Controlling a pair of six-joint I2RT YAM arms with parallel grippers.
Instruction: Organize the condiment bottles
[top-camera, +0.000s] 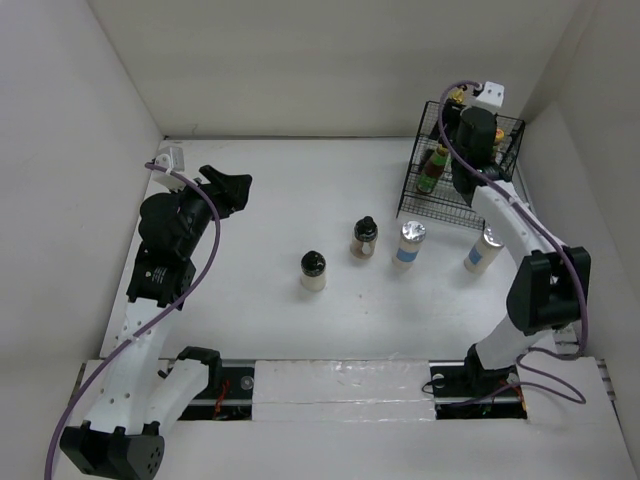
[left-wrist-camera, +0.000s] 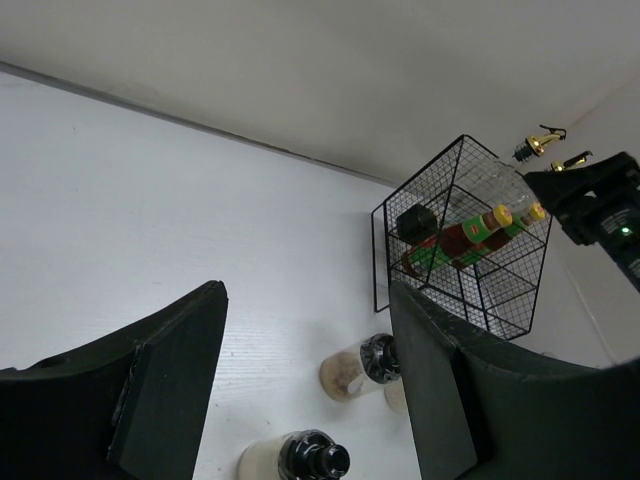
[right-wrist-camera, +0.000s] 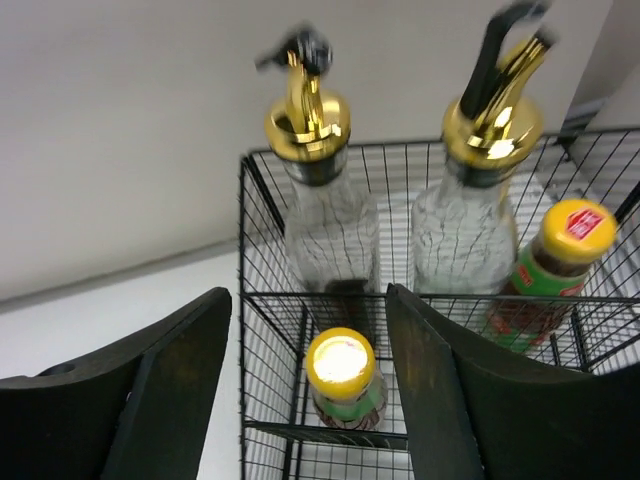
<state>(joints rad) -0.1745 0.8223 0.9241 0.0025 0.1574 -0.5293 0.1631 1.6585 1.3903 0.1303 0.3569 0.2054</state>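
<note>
With your right gripper (right-wrist-camera: 308, 305) spread and empty above the yellow-capped bottle (right-wrist-camera: 340, 366) in the basket (top-camera: 415, 190) at the table's far-right corner, and your left gripper (left-wrist-camera: 305, 325) likewise spread, your next target is probably the white-capped shaker (top-camera: 481, 250) just in front of it.

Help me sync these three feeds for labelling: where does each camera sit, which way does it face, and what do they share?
Top external: above and behind the bases, looking down on the table; both whole arms show.
Left wrist: on the left gripper, facing across the table at the wire basket; its own fingers show.
Right wrist: on the right gripper, looking down into the basket at gold-spouted bottles; its own fingers show.
Shared: all three see the basket and yellow-capped sauce bottles.
</note>
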